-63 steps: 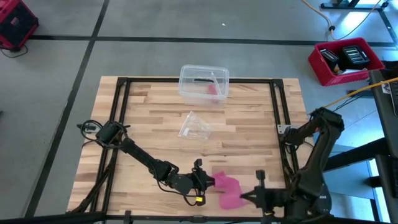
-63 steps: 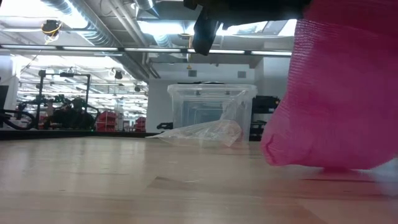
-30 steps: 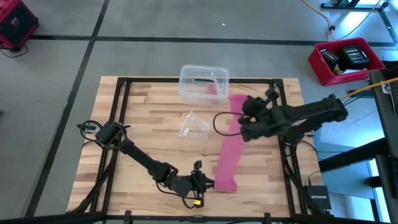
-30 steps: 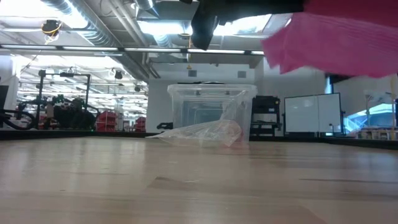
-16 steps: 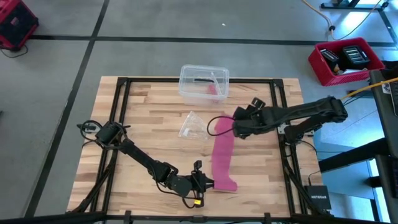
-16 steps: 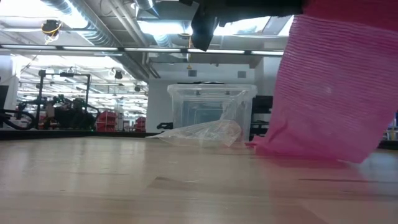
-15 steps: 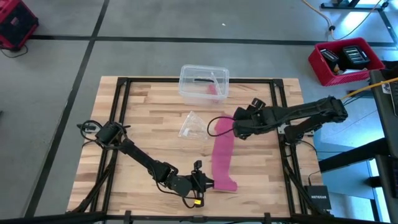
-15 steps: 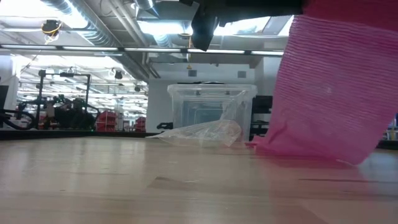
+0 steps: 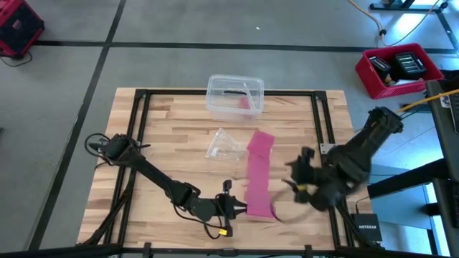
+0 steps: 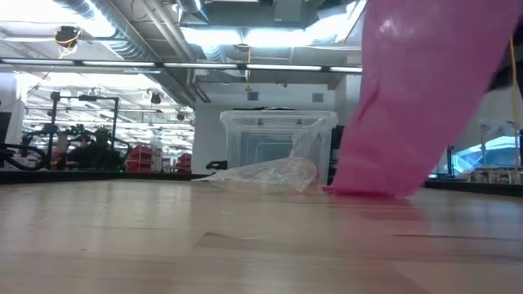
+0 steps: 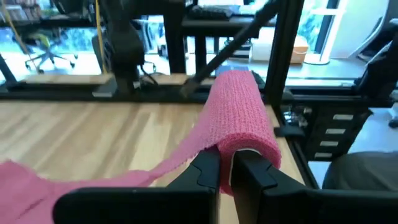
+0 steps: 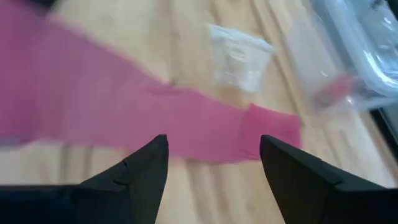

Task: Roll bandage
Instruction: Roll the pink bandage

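The bandage [image 9: 257,172] lies as a flat pink strip running from near the clear box [image 9: 235,95] toward the table's near edge, bare wood on both sides. The left gripper [image 9: 237,208] pinches its near end — the left wrist view shows it rolled there. The right gripper [image 12: 211,168] hovers spread wide, empty.

The pink bandage [image 9: 257,174] lies unrolled as a long flat fabric strip across the middle of the worktop [image 9: 172,143], running from its centre toward the near edge, where its end is lifted off the wood.
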